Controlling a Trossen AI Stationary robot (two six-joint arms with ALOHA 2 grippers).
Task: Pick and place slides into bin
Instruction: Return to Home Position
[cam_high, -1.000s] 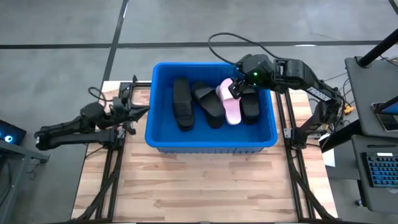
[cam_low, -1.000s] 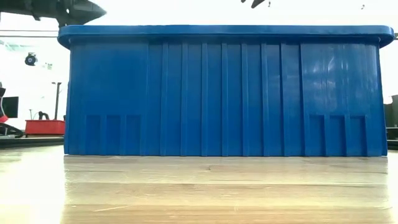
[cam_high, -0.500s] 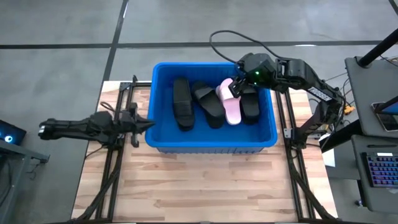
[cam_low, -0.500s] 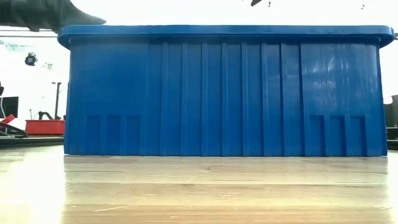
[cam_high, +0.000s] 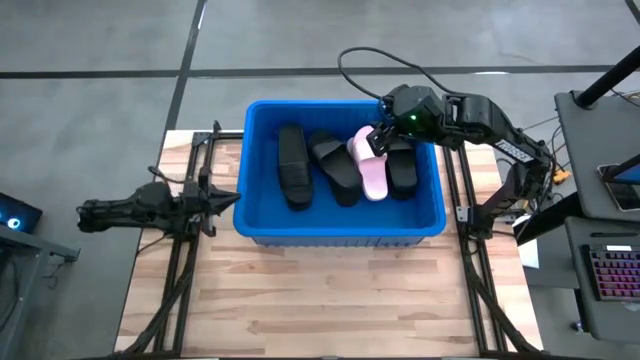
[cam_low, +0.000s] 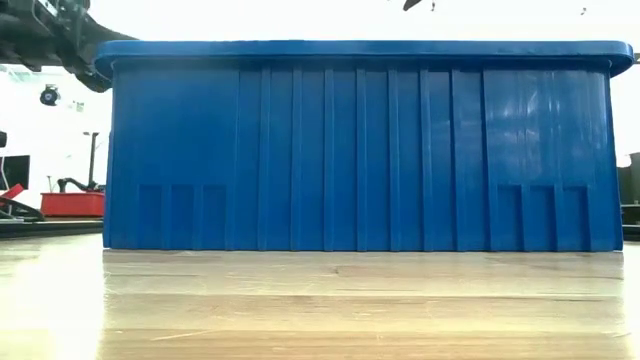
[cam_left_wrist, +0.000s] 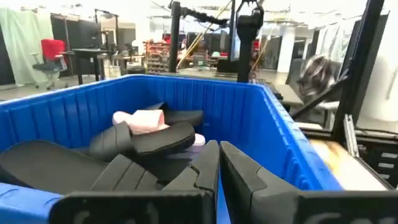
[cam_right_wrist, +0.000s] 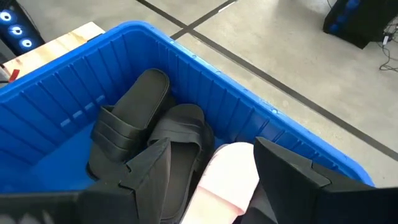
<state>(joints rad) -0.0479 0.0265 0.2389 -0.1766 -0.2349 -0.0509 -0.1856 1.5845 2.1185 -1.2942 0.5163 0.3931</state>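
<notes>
The blue bin stands mid-table and fills the low view. Inside lie three black slides and one pink slide, which leans on the black ones. My right gripper hangs open over the bin's far right part. Its fingers stand on either side of the pink slide, apart from it as far as I can see. My left gripper is shut and empty at rim height just outside the bin's left wall, pointing into the bin.
Bare wooden tabletop lies on the near side of the bin. Black frame rails run along the table's left and right sides. A cable loops behind the bin from my right arm.
My left gripper has swung a little toward the table's near edge beside the bin's left wall, and its arm has drawn in level behind it. My right gripper has kept still over the pink slide.
</notes>
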